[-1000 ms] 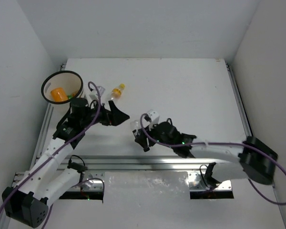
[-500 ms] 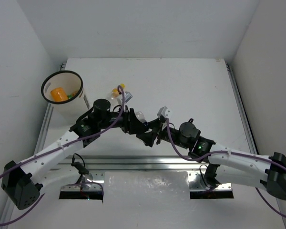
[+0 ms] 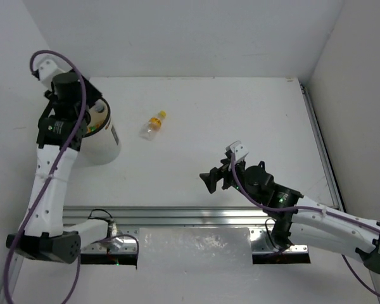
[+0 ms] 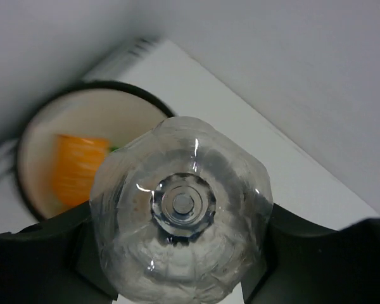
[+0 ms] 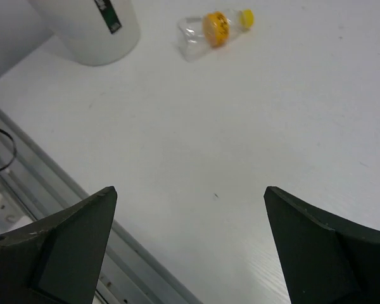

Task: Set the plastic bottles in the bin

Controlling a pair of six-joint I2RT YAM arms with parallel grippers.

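Observation:
My left gripper (image 4: 180, 253) is shut on a clear plastic bottle (image 4: 180, 209), whose base faces the left wrist camera. It hangs over the white bin (image 4: 134, 90), where an orange bottle (image 4: 76, 168) lies. In the top view the left arm reaches over the bin (image 3: 102, 149) at the far left and hides the gripper. A clear bottle with a yellow cap and orange label (image 3: 153, 125) (image 5: 212, 28) lies on the table right of the bin (image 5: 88, 31). My right gripper (image 3: 211, 180) (image 5: 190, 193) stands open and empty over bare table, well short of that bottle.
White walls close in the table on the left, back and right. A metal rail (image 3: 196, 215) runs along the near edge by the arm bases. Purple cables loop along both arms.
The clear bottle passed from the right gripper to the left at mid-table. The left arm then swung up and left over the bin; the right gripper opened and drew back to the right.

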